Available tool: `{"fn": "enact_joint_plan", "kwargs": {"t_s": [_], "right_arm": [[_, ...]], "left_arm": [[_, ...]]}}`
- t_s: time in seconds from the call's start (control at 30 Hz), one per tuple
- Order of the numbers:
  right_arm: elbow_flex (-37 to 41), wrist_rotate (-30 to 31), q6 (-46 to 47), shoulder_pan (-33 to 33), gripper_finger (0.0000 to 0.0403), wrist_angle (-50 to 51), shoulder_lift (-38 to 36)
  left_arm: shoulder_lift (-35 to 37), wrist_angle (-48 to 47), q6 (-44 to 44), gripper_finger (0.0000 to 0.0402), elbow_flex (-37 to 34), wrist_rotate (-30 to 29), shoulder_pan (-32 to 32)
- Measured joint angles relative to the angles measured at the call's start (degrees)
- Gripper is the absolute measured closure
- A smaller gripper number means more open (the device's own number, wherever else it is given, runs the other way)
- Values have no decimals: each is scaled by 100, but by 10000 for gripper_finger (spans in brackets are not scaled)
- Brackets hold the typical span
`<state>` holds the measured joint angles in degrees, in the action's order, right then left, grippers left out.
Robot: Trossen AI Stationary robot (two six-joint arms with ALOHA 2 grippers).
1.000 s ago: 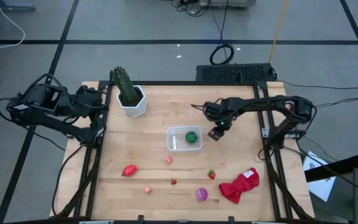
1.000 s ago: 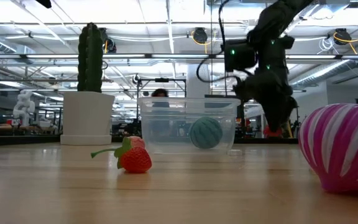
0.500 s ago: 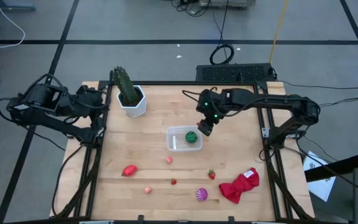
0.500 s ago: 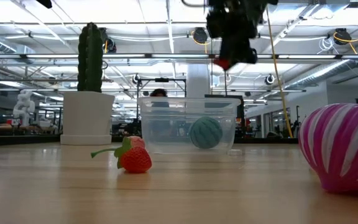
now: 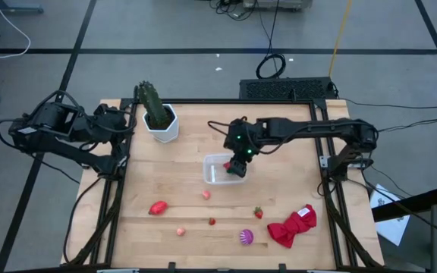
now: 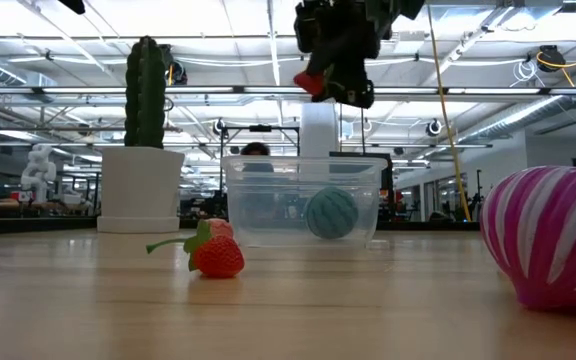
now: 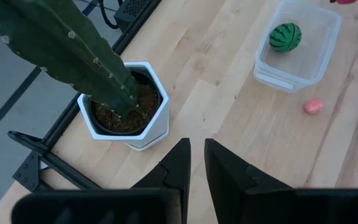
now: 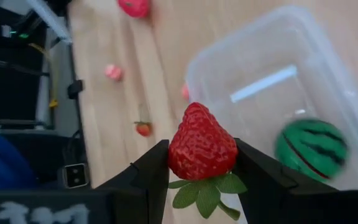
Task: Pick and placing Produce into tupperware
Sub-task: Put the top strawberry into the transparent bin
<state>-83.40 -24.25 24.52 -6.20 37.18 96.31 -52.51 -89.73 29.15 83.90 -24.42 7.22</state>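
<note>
The tupperware (image 5: pixel 217 170) is a clear tub on the wooden table, and a green striped ball (image 8: pixel 311 148) lies in it. My right gripper (image 5: pixel 237 161) hangs above the tub, shut on a red strawberry (image 8: pixel 202 148); the low view shows the strawberry (image 6: pixel 312 82) well above the tub's rim (image 6: pixel 303 160). Loose on the table lie a red pepper-like piece (image 5: pixel 157 207), pink bits (image 5: pixel 205 195), a second strawberry (image 5: pixel 258 213) and a purple striped piece (image 5: pixel 246 237). My left gripper (image 7: pixel 196 163) waits slightly open at the table's left, beside the cactus pot (image 5: pixel 161 123). My right gripper pinches the strawberry by its two opposite sides (image 8: pixel 175 155) between the two fingers (image 8: pixel 154 171). The green leaves (image 8: pixel 207 191) lie toward the wrist, the red tip away from it. The fingers slant down from the table's right. The strawberry is lifted clear, above the tub.
A green cactus in a white hexagonal pot (image 7: pixel 126 121) stands at the far left. A red cloth (image 5: pixel 293 226) lies at the near right corner. Bare wood lies between the tub and the pot and along the far edge.
My right gripper has risen from table height at the tub's right side and gone toward the table's left, turning as it went. It stands now over the tub with the strawberry still held. The left arm has kept still.
</note>
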Motion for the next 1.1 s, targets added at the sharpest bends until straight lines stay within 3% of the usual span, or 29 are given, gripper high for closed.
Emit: {"fn": "enact_joint_plan", "kwargs": {"t_s": [0.2,0.5,0.6,1.1], "right_arm": [[-637,13,-602,116,255,171,262],[-2629,804,-1926,221,255,2418,1372],[-3057,969,-2125,215,255,2760,1758],[-3141,1335,-2568,217,255,3056,2544]], "left_arm": [[0,0,4,350,0,34,0],[0,0,1,350,0,39,0],[0,0,4,350,0,41,1],[0,-1,-15,350,0,34,0]]}}
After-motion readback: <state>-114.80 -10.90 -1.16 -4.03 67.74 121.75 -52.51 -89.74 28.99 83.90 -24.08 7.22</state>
